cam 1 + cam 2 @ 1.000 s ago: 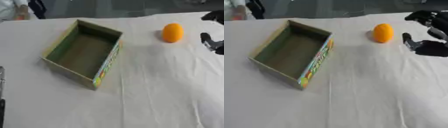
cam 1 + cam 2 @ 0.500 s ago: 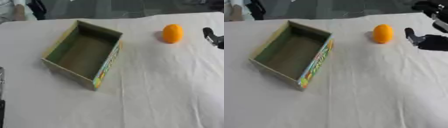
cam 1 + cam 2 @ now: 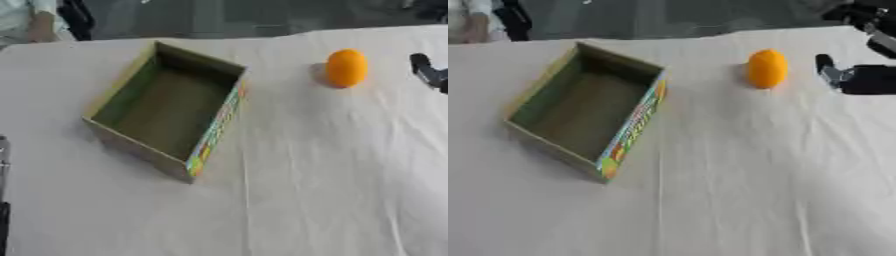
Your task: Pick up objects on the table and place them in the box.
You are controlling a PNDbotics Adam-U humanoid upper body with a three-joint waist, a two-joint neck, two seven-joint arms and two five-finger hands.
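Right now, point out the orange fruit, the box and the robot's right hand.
orange fruit (image 3: 766,68), right eye view, middle of its skin.
box (image 3: 214,127), left eye view, printed right wall.
right hand (image 3: 870,80), right eye view, dark palm beside the fruit.

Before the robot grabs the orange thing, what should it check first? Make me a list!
1. Is the orange ball free to grab? Ok: it sits alone on the white tablecloth, nothing touching it.
2. Is the right hand close? Ok: it is just to the right of the ball, not touching it.
3. Is the right hand open enough? Cannot tell: only part of it shows at the edge.
4. Is the box ready? Ok: it stands open at the top and looks empty.
5. Is the path from ball to box free? Ok: only bare cloth lies between them.
6. Is the left hand out of the way? Cannot tell: it does not show.
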